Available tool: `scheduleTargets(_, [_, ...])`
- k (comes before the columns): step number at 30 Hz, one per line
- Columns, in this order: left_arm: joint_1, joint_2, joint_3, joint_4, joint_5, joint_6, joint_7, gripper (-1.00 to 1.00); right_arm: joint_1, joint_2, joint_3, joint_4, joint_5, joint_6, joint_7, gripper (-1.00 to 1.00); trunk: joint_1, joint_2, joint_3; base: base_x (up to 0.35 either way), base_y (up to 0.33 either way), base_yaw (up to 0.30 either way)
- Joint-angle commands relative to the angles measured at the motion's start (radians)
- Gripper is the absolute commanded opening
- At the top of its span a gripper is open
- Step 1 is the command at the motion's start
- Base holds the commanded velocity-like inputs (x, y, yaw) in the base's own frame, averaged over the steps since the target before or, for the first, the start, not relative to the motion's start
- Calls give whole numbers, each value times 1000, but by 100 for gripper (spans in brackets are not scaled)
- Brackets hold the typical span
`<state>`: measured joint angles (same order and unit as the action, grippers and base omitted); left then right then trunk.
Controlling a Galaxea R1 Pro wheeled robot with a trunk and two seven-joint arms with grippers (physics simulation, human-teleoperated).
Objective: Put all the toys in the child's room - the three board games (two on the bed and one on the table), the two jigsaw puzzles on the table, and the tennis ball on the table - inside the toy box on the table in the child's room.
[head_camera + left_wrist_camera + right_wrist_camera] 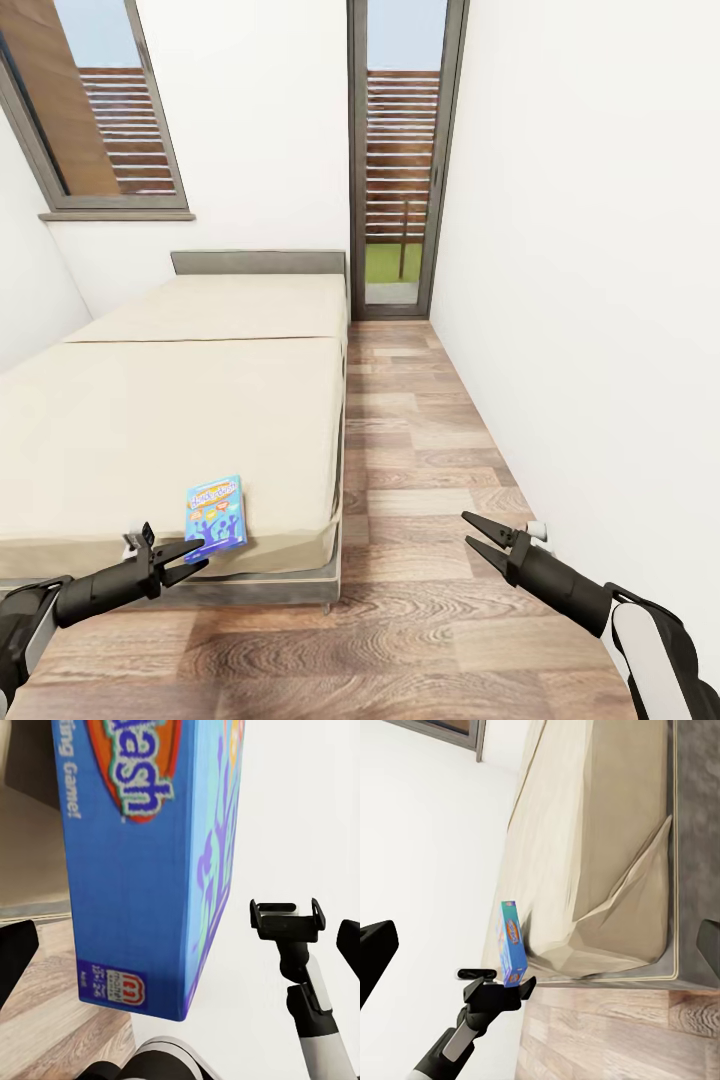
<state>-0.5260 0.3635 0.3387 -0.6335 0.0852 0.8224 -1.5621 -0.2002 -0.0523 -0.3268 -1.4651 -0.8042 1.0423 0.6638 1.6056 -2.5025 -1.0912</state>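
Light blue with colourful print, the thin rectangular card board game box lies near the foot edge of the low beige-mattressed bed. Its orange logo shows in the left wrist view. Just beside it, the left pincer is released; the right pincer, released too, hangs over the wood-plank floor.

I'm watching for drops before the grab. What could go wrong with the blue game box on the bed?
1. The board game lies flat near the mattress's foot edge. A nudge from the open left pincer could slide it away or tip it onto the floor.
2. The box is thin, so a grip on its end alone may let it pivot or slip.
3. The right pincer hangs near the wall, so turning could scrape it.
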Motion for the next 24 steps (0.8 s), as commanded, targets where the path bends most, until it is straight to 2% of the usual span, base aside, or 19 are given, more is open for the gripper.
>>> scheduleTargets(1, [0, 0, 0, 0, -1, 11, -4, 100, -1, 0, -1, 0, 5, 5, 7, 100, 0, 0, -1, 0, 0, 0])
scheduleTargets(24, [0, 0, 0, 0, -1, 10, -4, 100, -1, 0, -2, 0, 5, 5, 7, 100, 0, 0, -1, 0, 0, 0])
